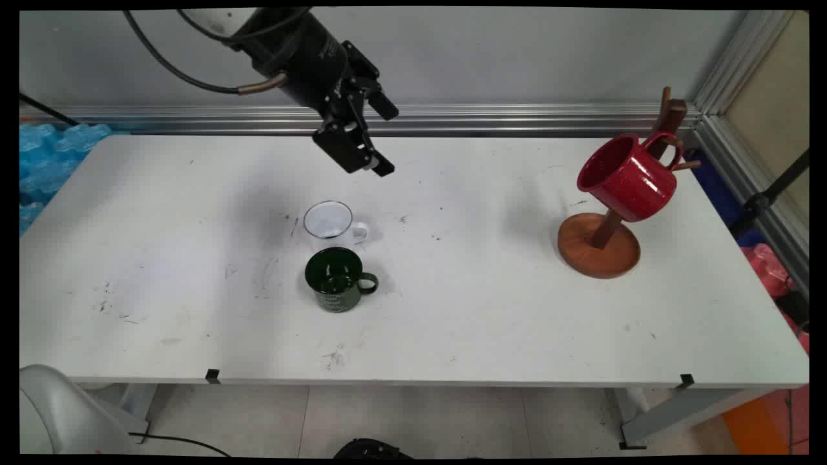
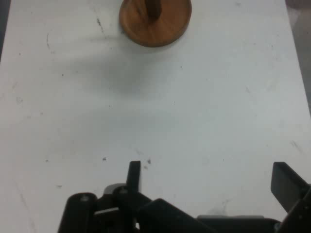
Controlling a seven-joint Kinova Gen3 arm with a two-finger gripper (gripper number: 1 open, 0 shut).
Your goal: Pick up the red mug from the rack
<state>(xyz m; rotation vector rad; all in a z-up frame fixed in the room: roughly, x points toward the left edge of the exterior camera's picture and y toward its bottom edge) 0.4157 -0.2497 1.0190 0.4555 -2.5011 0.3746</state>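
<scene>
White tabletop [image 1: 452, 323] runs back to a grey wall with an aluminium rail, and the gripper [image 1: 381, 139] hangs above its far middle, holding nothing, its two fingers spread wide apart as the hand view shows. Nearest to it is the white mug [image 1: 331, 223], lying toward 7 o'clock from the hand in the main view, upright, with its handle pointing to 3 o'clock. Just beside it at 6 o'clock stands the green mug [image 1: 336, 281], also upright, handle likewise toward 3 o'clock. Well apart, toward 3 o'clock, a red mug [image 1: 627, 177] hangs tilted from a peg of the wooden mug stand [image 1: 597, 248] [image 2: 155, 24], its mouth facing about 10 o'clock.
</scene>
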